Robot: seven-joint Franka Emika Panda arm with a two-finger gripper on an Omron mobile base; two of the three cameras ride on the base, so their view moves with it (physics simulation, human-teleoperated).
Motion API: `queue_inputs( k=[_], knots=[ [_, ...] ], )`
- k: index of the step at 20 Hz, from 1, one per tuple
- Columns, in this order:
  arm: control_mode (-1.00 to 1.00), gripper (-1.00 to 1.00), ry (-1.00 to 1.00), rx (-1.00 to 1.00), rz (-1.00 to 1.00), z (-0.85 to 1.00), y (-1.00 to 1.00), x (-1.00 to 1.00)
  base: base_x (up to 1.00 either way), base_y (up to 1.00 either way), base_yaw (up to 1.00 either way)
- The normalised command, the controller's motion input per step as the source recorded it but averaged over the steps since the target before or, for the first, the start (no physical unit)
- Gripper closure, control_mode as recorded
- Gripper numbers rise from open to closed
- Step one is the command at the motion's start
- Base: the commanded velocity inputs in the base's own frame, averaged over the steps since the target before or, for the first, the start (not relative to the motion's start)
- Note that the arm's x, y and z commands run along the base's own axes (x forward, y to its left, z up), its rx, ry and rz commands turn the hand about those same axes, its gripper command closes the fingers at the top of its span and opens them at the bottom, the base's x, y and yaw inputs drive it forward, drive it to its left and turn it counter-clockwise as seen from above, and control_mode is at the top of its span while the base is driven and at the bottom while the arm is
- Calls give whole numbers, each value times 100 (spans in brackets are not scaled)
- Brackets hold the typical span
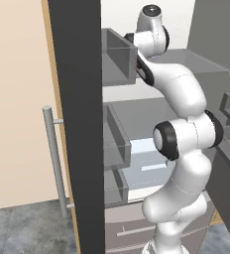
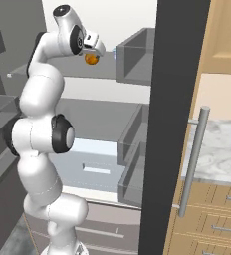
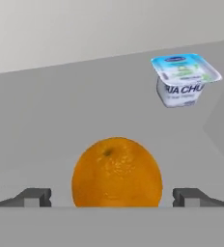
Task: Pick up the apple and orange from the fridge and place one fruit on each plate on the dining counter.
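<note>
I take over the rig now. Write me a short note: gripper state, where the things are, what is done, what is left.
Gripper: open, one fingertip on each side of the orange, not closed on it yet.
Orange: on an upper grey shelf of the open fridge, directly at the gripper.
Yogurt cup: same shelf, farther back, apart from the orange.
Done: arm reached into the fridge.
Left: close on the orange, carry it to a plate; then the apple.

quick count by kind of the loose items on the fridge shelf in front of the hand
orange: 1
yogurt cup: 1
total: 2
</note>
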Motion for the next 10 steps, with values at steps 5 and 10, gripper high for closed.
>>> queue_inputs(
  k=[5, 10],
  knots=[
    [-100, -100, 3, 1, 15, -14, -2, 16, 0, 0, 0],
    [-100, -100, 1, 4, 1, 0, -16, -2, 0, 0, 0]
  ],
)
